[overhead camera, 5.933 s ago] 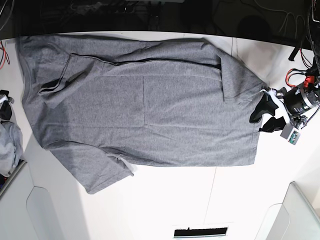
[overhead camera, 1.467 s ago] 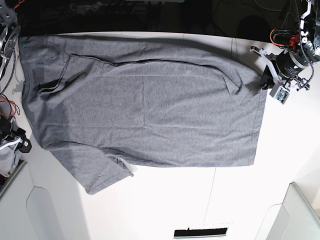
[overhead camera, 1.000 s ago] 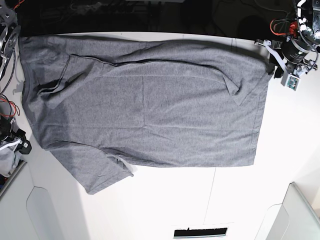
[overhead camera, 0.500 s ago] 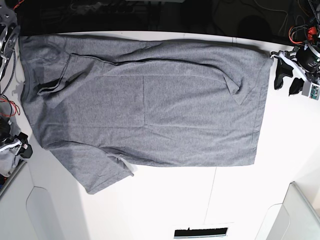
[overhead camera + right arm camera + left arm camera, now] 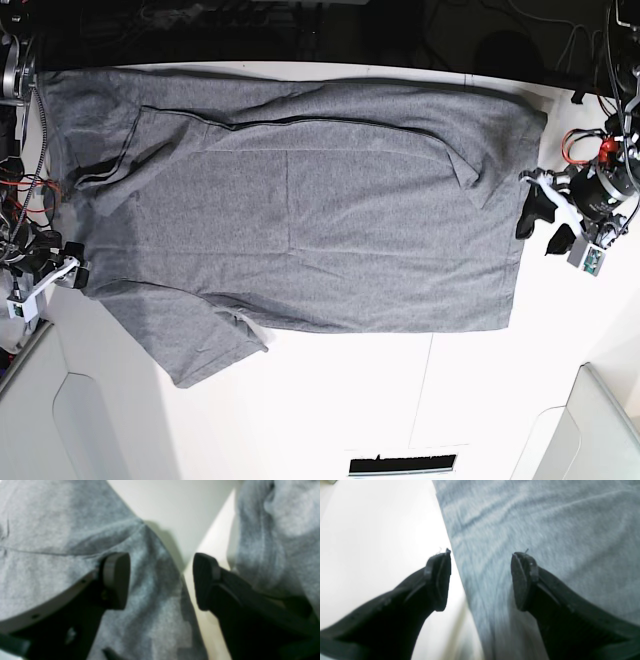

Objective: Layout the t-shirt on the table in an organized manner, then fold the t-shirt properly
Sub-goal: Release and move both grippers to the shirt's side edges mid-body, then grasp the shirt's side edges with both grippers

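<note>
Spreading across the white, smooth tabletop (image 5: 360, 400) w/ folds along its far side: the dark-grey cotton t-shirt (image 5: 330, 210). L gripper (image 5: 481, 580), black-fingered, is at the shirt's edge on base view's right, jaws wide apart, nothing held; R gripper (image 5: 160, 581), also black, is at the opp. edge, jaws likewise apart & empty. R wrist cam shows a crease near the shirt's edge in close-up, which base view shows only small. Light-grey, round-cornered bins (image 5: 585, 430) sit at both near corners; arms partly block the side edges.
</note>
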You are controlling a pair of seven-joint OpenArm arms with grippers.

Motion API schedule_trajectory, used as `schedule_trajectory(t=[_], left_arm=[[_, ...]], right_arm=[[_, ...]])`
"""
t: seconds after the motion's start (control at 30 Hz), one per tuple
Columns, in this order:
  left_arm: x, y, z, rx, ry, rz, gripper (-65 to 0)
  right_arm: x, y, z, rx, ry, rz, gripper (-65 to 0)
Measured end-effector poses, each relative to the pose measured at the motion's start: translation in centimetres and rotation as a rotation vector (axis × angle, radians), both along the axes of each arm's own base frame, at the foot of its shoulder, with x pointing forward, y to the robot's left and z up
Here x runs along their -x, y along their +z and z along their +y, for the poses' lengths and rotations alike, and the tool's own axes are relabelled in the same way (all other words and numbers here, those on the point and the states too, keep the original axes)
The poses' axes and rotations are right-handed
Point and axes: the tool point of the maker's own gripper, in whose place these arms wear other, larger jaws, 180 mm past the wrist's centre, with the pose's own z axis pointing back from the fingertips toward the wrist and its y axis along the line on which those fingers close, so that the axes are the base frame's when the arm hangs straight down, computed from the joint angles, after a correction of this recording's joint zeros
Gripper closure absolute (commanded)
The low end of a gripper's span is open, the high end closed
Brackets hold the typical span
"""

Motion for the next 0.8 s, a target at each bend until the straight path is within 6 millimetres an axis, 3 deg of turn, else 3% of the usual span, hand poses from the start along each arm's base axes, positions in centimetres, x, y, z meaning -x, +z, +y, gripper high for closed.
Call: schedule_trajectory(t=[0.2,0.4,0.6,0.8], left_arm=[[-5.0,-2.0,2.3,-0.034,0.115,0.017,-39.9],[-8.7,-4.8,2.7,0.011,0.184,0.072,-39.8],[-11.3,-5.9,4.0,0.042,0.27,0.091,-39.8],[-11.2,-8.3,2.8,0.071,0.289,0.124,-39.8]], right_arm=[[0.5,-0.7,-0.2,-0.007,-0.013,0.022,-39.3],[1.2,-1.5,-0.3,-0.017,-0.024,0.055,-39.3],[2.0,-2.4,-0.5,-0.027,-0.037,0.081,-39.3],[2.4,-3.0,-0.9,-0.041,-0.064,0.078,-39.3]])
